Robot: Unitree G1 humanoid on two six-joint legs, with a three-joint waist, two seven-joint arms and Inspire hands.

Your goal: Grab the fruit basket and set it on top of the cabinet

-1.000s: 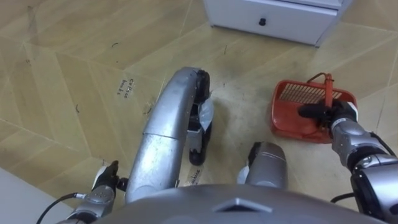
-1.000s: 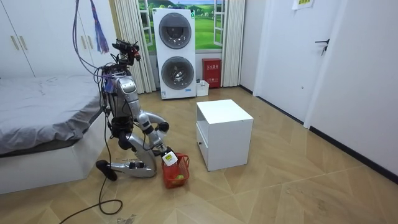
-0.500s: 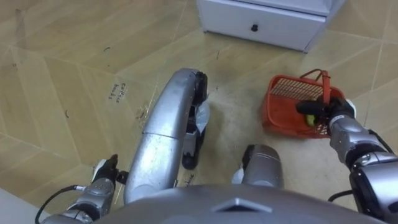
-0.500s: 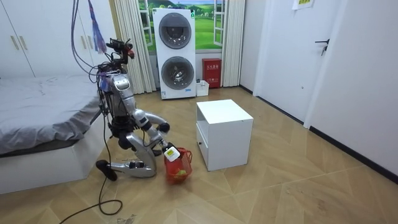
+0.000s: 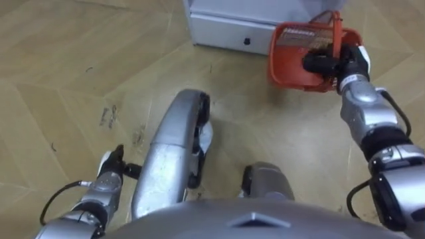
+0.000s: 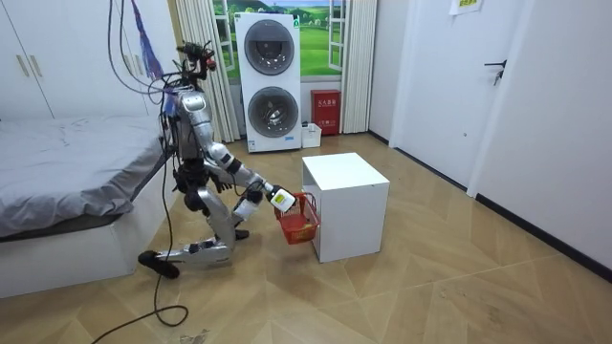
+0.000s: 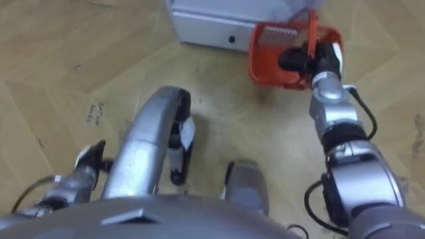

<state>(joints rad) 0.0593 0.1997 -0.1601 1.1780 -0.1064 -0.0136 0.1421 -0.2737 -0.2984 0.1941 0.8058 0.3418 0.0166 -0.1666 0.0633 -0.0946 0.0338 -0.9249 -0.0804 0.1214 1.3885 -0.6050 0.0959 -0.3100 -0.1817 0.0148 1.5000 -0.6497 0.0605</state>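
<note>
The red plastic fruit basket [image 5: 295, 56] hangs off the floor in front of the white cabinet's drawer. My right hand [image 5: 329, 63] is shut on its upright handle [image 5: 337, 26], arm stretched forward. In the right eye view the basket [image 7: 275, 56] and right hand [image 7: 309, 61] sit at the upper right. The room view has the basket [image 6: 300, 225] raised at about my knee height, held out from my right hand [image 6: 281, 201]. My left hand [image 5: 111, 166] hangs idle low on the left, beside my leg.
The white cabinet [image 6: 344, 182] with one drawer [image 5: 232, 36] stands right behind the basket. A bed [image 6: 67, 182] is close behind me on the room view's left. A washer stack [image 6: 268, 81] stands at the back wall. Bare wooden floor [image 6: 430, 287] lies around.
I have risen from a low kneel with one knee still bent. The basket has come off the floor and moved forward and up toward the cabinet, still in my right hand.
</note>
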